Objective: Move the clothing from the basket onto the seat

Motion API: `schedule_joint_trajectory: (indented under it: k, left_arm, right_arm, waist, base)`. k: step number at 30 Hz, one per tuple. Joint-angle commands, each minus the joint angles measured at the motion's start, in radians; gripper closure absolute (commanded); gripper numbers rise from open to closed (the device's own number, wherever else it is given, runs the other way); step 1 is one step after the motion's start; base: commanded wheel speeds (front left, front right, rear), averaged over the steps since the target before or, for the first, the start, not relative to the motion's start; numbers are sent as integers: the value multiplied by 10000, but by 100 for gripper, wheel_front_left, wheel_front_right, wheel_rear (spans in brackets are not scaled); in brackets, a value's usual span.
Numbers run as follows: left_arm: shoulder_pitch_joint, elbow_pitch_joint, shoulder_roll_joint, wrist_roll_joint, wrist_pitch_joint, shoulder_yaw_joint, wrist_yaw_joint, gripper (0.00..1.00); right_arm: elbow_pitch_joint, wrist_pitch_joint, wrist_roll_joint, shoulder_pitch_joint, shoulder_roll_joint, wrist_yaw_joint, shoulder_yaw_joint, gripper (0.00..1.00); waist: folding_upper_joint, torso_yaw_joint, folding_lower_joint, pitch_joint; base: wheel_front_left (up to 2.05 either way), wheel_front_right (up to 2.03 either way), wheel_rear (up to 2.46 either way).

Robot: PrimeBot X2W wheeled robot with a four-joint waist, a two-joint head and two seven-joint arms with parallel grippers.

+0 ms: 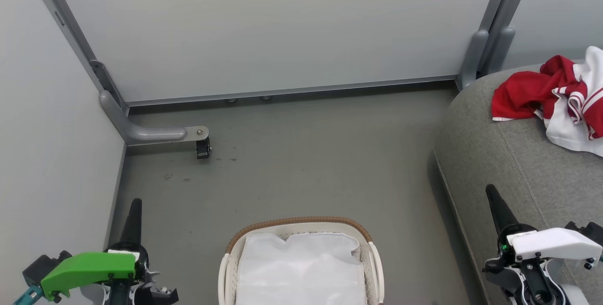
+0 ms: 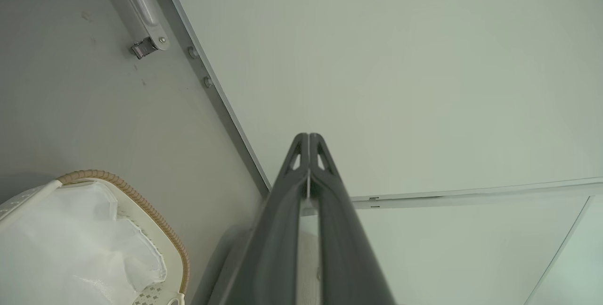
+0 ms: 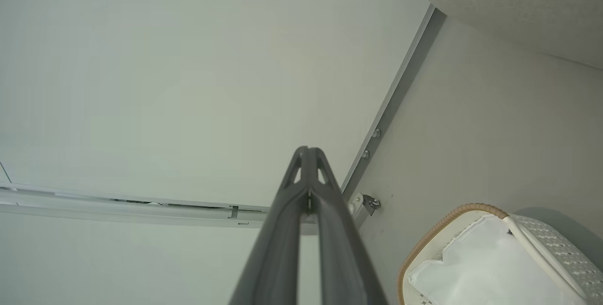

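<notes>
- The left hand (image 1: 136, 202), with a green housing behind its two long dark fingers, sits at the lower left of the head view. Its fingers are pressed together tip to tip and hold nothing. The left wrist view shows the same closed pair (image 2: 308, 137) pointing at a pale wall panel (image 2: 424, 83).
- A grey metal foot with a small black caster (image 1: 202, 147) stands on the grey floor (image 1: 306, 154), ahead of the left hand and a little to its right.
- The small oval white plastic basket with perforated sides and a brown woven rim (image 1: 297, 221) rests on the floor to the right of the left hand and to the left of the right hand, well apart from both. It also shows in the left wrist view (image 2: 141, 201) and the right wrist view (image 3: 435, 232).
- A plain white cloth liner (image 1: 301, 267) lies inside the basket; no red fabric shows in the part that can be seen.
- The right hand (image 1: 490, 188), with a white housing, hangs over the left edge of the seat. Its fingers are closed against each other and empty, as the right wrist view confirms (image 3: 307, 150).
- The large rounded seat in grey woven fabric with stitched seams (image 1: 494, 163) lies under and beyond the right hand.
- The bright red clothing with white panels and white stripe trim (image 1: 532, 90) lies crumpled on the seat, ahead of the right hand and to its right, well clear of its fingertips.
</notes>
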Motion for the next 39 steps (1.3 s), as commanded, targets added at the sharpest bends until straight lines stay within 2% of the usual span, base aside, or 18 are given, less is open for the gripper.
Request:
schedule_joint_trajectory:
  k: [1, 31, 39]
  left_arm:
    - [-253, -83, 30, -242, 88, 88, -59, 100]
    - [-406, -254, 36, -2126, 641, 485, -199, 100]
    - [-394, -244, 36, -2119, 651, 480, -201, 100]
  right_arm:
    - [-105, 76, 251, -158, -61, -4, -51, 100]
    - [-214, 647, 2388, -196, -75, -4, -284, 100]
    - [-213, 629, 2389, -192, -74, -4, -281, 100]
  waist:
    - [0, -2, 0, 0]
    - [0, -46, 0, 2]
    - [0, -47, 0, 2]
  base:
    - [0, 0, 0]
    - [0, 0, 0]
    - [0, 0, 0]
